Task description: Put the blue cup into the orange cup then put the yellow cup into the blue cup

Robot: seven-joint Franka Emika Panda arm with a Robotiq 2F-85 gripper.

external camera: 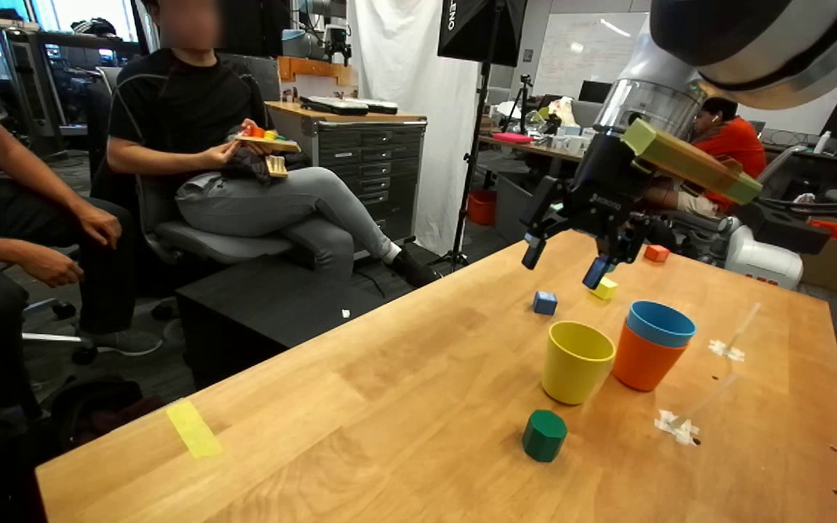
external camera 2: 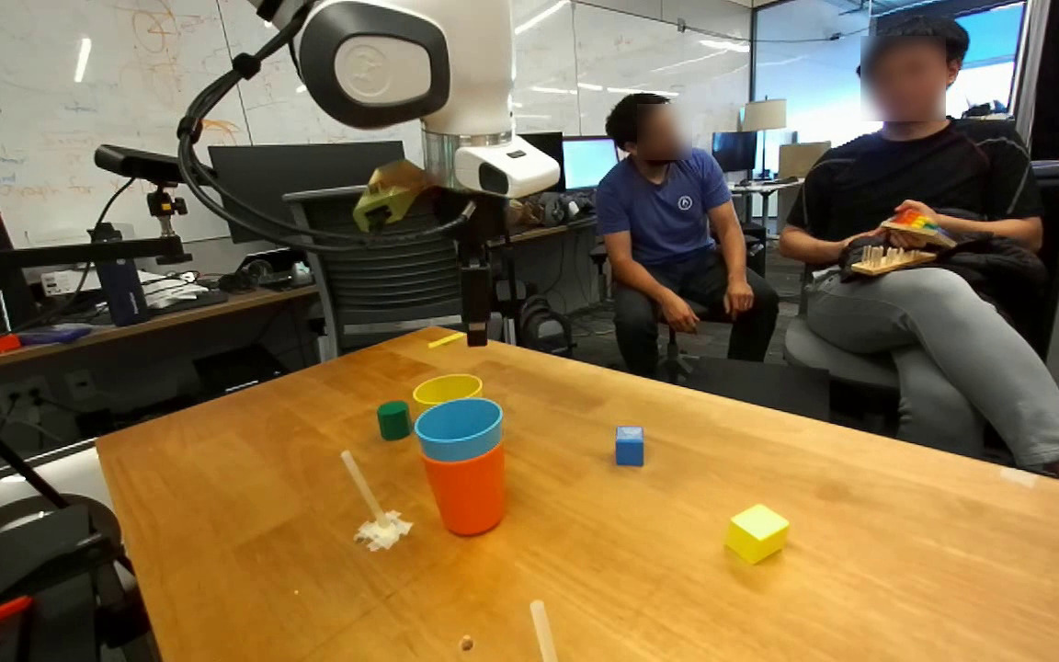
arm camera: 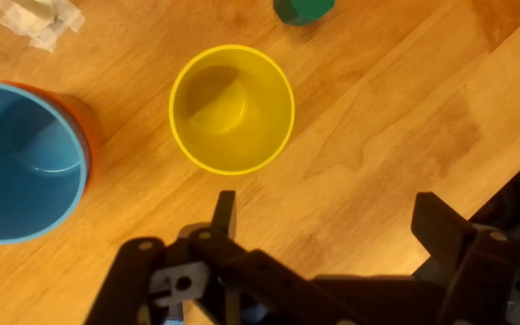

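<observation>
1. Since the blue cup [external camera 2: 460, 428] sits in the orange cup [external camera 2: 467, 493], I'd guess the yellow cup [arm camera: 232, 109] next.
2. It's on the table [external camera: 389, 436], below the gripper [external camera: 562, 266], offset towards the blue cup.
3. Jaws wide apart, empty.

Catching only the top of the yellow cup [external camera 2: 444, 389] in an exterior view, masked below by the blue cup [external camera 2: 459, 432] and the orange cup [external camera 2: 467, 492]! Can't see the blue cup's lower wall inside the orange cup. In the wrist view, getting just part of the blue cup, clipped by the edge left of the yellow cup; just part of a green block [arm camera: 304, 10], chopped above it; just the front of the gripper [arm camera: 325, 201], trimmed below. Finding faces [external camera 2: 914, 78] blurred in an exterior view, beyond the yellow cup.
</observation>
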